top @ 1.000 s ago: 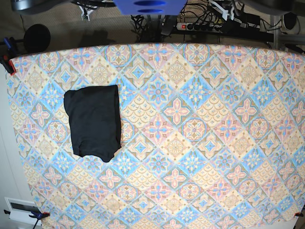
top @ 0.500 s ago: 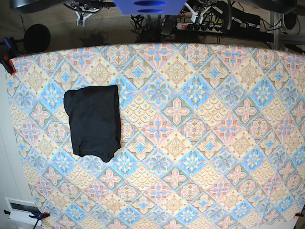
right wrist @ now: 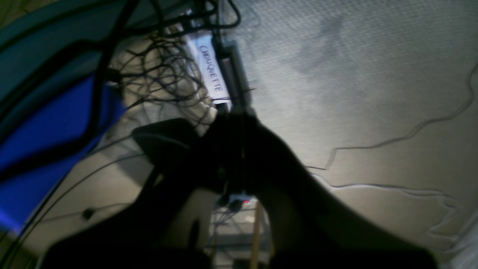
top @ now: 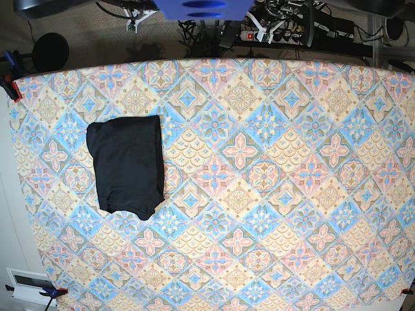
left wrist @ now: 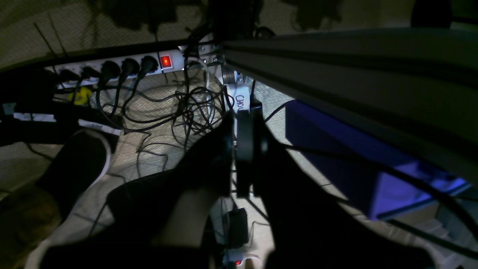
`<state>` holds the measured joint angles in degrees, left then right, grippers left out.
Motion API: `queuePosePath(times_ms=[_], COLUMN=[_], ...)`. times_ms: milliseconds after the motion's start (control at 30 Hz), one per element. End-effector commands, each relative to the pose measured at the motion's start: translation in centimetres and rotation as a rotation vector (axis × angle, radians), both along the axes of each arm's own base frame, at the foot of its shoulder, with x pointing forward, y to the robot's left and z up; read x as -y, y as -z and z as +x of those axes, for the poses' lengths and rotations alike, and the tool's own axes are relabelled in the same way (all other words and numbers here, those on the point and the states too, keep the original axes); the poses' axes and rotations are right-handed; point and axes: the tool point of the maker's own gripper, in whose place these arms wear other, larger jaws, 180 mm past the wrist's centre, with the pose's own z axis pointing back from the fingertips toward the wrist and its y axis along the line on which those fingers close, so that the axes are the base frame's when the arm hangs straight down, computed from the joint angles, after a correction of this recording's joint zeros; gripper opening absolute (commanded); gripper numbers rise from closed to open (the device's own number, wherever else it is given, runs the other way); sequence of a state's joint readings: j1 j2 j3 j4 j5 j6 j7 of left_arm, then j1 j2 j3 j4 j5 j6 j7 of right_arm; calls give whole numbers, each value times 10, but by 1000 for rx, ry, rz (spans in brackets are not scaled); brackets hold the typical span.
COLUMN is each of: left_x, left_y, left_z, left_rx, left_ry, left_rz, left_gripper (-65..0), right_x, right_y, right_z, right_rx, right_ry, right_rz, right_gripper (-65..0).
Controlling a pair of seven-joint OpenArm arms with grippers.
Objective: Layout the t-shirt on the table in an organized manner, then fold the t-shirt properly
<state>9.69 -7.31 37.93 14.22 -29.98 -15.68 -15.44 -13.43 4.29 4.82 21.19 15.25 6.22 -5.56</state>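
Base view: the t-shirt (top: 127, 166) lies folded into a compact, roughly rectangular black block on the left part of the tabletop (top: 272, 194). Its upper and right edges run fairly straight; the lower right corner tapers to a blunt point. It rests flat on the diamond-patterned cloth, apart from every table edge, with nothing on or against it. Red clamps (top: 9, 85) grip the cloth at the far left corner. Beyond the far edge, on the floor, a white power strip (top: 275, 35) sits among tangled cables. A blue part of the rig (top: 202, 8) overhangs the top centre. Neither arm reaches over the tabletop in this view.

Left wrist view: the left pincer (left wrist: 235, 149) shows as a dark silhouette, its two fingers pressed together at the tips, holding nothing. It points at the floor behind the table, toward a power strip (left wrist: 123, 67) with a lit red switch and a knot of black cables (left wrist: 186, 112). A white label (left wrist: 239, 101) with handwritten letters sits just past the fingertips. A blue panel (left wrist: 354, 164) lies to the right under a grey beam.

Right wrist view: the right pincer (right wrist: 239, 157) is likewise closed tight and empty, dark against pale carpet (right wrist: 354, 93). A white label (right wrist: 210, 69) reading CHOUQUETTE lies beyond it.
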Motion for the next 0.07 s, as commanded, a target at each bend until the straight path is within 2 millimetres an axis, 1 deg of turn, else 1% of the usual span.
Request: queuePosePath(times_ms=[0, 33], left_x=[1, 1], left_y=[-1, -1], left_z=[-2, 0], left_rx=[0, 3], left_ry=[-2, -2], left_rz=[-6, -6], left_gripper=[-646, -646], right_x=[19, 19], right_y=[-2, -2], right_z=[19, 21], right_rx=[48, 49], right_ry=[1, 1], right_rz=[-35, -35], right_gripper=[-650, -650])
